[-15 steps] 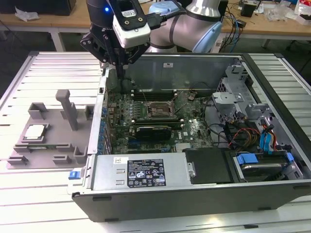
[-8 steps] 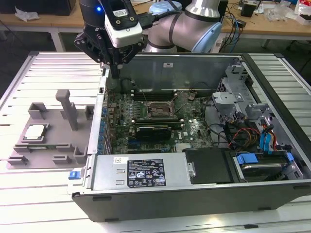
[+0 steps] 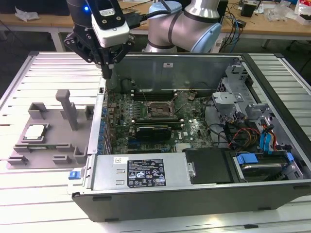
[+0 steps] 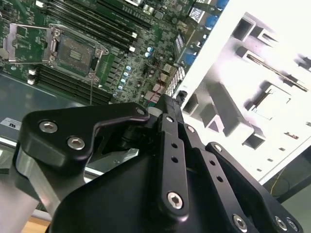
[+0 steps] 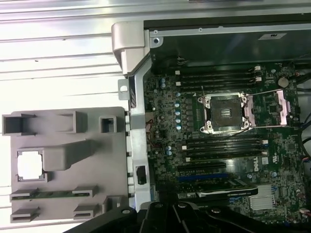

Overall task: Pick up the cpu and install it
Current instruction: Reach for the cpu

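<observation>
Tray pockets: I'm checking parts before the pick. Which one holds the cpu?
The square pocket toward the exterior view's left of the grey tray: the cpu lies flat in it. The long slot beside it holds a green strip.

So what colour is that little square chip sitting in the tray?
Shiny silver-grey cpu in the grey tray; clearest in the exterior view.

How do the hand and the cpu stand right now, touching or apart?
Apart. In the exterior view the hand hangs above the edge of the computer case, while the cpu lies in the grey tray, with open tray between them.
</observation>
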You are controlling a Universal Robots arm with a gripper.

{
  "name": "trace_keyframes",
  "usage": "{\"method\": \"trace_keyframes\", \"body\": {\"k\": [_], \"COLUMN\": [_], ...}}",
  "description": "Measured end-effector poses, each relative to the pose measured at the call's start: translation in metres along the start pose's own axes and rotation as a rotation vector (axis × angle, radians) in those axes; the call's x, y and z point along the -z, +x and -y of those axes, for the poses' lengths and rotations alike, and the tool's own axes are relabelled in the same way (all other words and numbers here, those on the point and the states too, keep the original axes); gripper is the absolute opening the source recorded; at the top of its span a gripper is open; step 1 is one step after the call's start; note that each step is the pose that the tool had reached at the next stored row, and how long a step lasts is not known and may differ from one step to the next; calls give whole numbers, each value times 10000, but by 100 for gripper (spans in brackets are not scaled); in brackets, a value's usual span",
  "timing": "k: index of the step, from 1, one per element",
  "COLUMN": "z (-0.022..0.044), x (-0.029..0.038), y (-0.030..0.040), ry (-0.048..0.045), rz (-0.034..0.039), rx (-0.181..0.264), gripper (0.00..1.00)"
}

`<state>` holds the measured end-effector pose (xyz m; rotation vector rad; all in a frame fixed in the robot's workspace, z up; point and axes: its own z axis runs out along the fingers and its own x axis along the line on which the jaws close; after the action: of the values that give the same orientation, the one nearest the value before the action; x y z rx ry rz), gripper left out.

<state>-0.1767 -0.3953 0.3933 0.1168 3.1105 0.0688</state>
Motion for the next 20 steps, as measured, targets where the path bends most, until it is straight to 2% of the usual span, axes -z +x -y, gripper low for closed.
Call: {"method": "trace_keyframes", "body": {"k": [1,2,6,12,14,16,20], "z": [1,2,0,-29,-43,-60,-84], "x": [0,2,4,5,5,5,-1], "y": [29,89,195,310,382,424,478], "ry": [-1,-1,-1,-1,-1,1,1], "rz": [1,2,3,3,6,5,7], "rx": [0,-1,-8,-19,-36,-42,-48], "gripper": [11,11,11,11,11,11,11]}}
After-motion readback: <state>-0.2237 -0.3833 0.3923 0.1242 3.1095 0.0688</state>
